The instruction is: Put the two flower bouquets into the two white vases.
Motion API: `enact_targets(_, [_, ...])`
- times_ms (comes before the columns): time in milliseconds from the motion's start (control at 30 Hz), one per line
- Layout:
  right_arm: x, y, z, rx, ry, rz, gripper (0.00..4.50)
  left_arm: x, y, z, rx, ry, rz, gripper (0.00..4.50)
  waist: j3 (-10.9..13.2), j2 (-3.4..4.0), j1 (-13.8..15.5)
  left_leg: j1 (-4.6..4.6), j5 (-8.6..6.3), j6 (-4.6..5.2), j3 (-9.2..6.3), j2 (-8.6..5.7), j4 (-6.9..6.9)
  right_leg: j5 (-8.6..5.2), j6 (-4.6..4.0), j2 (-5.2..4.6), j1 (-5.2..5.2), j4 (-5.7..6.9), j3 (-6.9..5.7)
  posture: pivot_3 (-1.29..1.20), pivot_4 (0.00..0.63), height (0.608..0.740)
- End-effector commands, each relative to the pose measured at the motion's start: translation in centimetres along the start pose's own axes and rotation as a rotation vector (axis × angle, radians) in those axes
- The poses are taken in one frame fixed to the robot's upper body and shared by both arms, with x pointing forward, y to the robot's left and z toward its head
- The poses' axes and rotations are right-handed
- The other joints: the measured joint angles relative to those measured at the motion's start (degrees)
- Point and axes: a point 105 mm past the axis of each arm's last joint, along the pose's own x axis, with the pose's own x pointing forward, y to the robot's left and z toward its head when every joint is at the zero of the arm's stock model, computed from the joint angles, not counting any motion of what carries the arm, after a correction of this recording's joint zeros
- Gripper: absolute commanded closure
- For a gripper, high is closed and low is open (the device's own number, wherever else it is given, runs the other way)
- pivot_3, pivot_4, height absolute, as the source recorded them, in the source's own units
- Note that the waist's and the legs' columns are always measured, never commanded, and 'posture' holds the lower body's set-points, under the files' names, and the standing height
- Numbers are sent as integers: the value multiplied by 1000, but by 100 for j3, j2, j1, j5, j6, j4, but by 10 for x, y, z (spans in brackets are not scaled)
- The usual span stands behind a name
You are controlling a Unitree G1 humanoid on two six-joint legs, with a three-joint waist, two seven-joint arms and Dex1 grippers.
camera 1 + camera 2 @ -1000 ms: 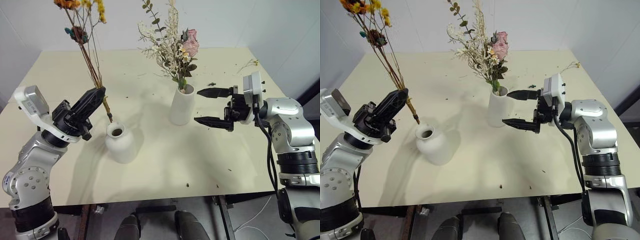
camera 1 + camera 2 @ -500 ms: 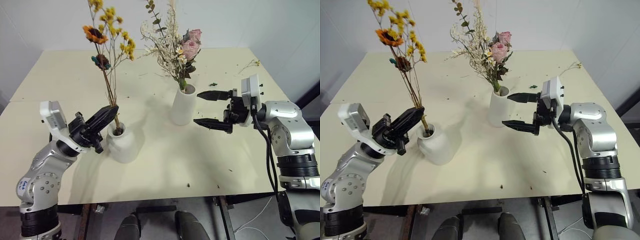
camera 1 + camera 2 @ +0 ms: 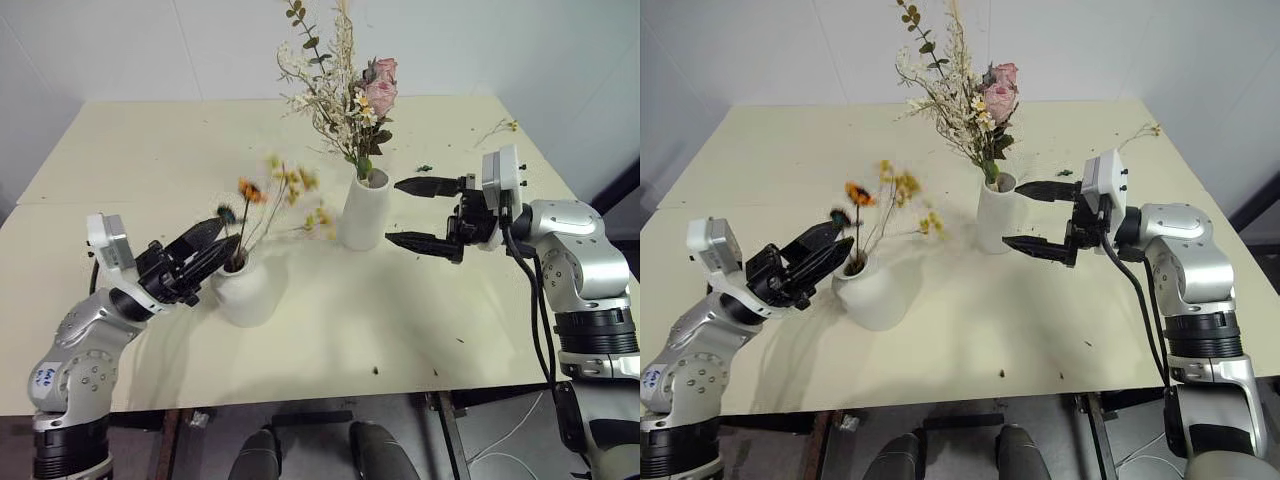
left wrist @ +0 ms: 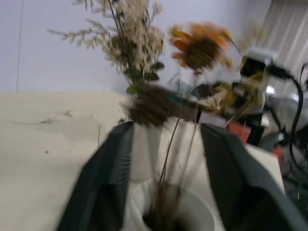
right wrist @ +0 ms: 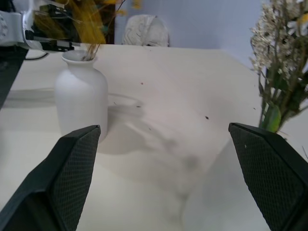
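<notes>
My left pincer (image 3: 218, 252) sits just beside the short squat vase (image 3: 243, 288), its two fingers spread apart with nothing between them. In the left wrist view they flank the vase mouth, and the thin stems rise up between them without either finger touching. The sparse sprig with orange-yellow blooms (image 3: 270, 192) stands in that vase, stems down in the dark mouth and leaning toward the tall vase; its blooms are blurred, so I cannot make out any detail.

My right pincer (image 3: 425, 213) is level and points toward my left side, fingers spread wide, one above the other, empty. It hangs just beside the tall slim vase (image 3: 364, 210), close to the upper part but apart from it. That vase stands upright near the middle of the tabletop (image 3: 150, 150) and holds the bushy bunch (image 3: 345, 95) of cream sprigs, green leaves and a pink rose, rising well above its rim.

The two vases stand near each other, the short one closer to me. Small dark crumbs (image 3: 376, 371) lie scattered on the tabletop, and a loose dried sprig (image 3: 500, 127) lies toward the far right corner.
</notes>
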Motion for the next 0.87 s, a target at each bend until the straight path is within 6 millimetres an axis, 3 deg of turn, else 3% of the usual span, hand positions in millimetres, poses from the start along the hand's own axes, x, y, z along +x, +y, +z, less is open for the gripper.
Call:
enact_targets(33, [-3,-3,14,-50,-49,-21,0,-8,0,27,112,-6,9,1034,0,0,-1,0,0,0,0,0,0,0,-1,0,0,-1,0,0,150,740])
enact_targets(133, [-4,-5,13,-52,-49,-27,0,-14,0,35,127,26,12,81,0,0,-1,0,0,0,0,1,-3,-2,-3,0,0,-1,-1,0,150,740])
enact_targets(167, [-5,-7,13,-54,-48,-33,0,-19,3,39,151,43,20,28,0,0,-1,0,0,1,0,1,-4,-2,-4,0,0,-3,0,0,150,740])
enact_targets(300, [-14,-20,15,-63,-56,-96,0,-31,9,49,226,112,21,28,1,1,-1,0,-1,1,1,1,-9,-4,-8,-1,-4,-4,-1,0,150,740])
enact_targets(467, [-30,-20,10,-51,-31,-128,0,-51,24,67,295,214,12,28,1,1,1,0,-1,1,1,5,-19,-12,-21,2,-8,-6,-5,0,150,740])
enact_targets(567, [-40,-26,14,-80,-5,-149,0,-49,36,76,324,231,-3,28,4,6,9,-1,-2,2,4,5,-23,-17,-30,0,-9,-9,-6,0,150,740])
enact_targets(667, [-49,-15,5,-77,74,-91,0,-47,45,64,300,244,-39,28,4,7,17,-1,-2,2,6,4,-24,-17,-30,-1,-8,-15,-6,0,150,740])
enact_targets(867, [-64,-21,9,-83,89,-192,0,-41,59,45,283,242,-58,28,4,7,-16,-2,-6,6,10,10,-29,-12,-17,3,-15,-8,-4,0,150,740])
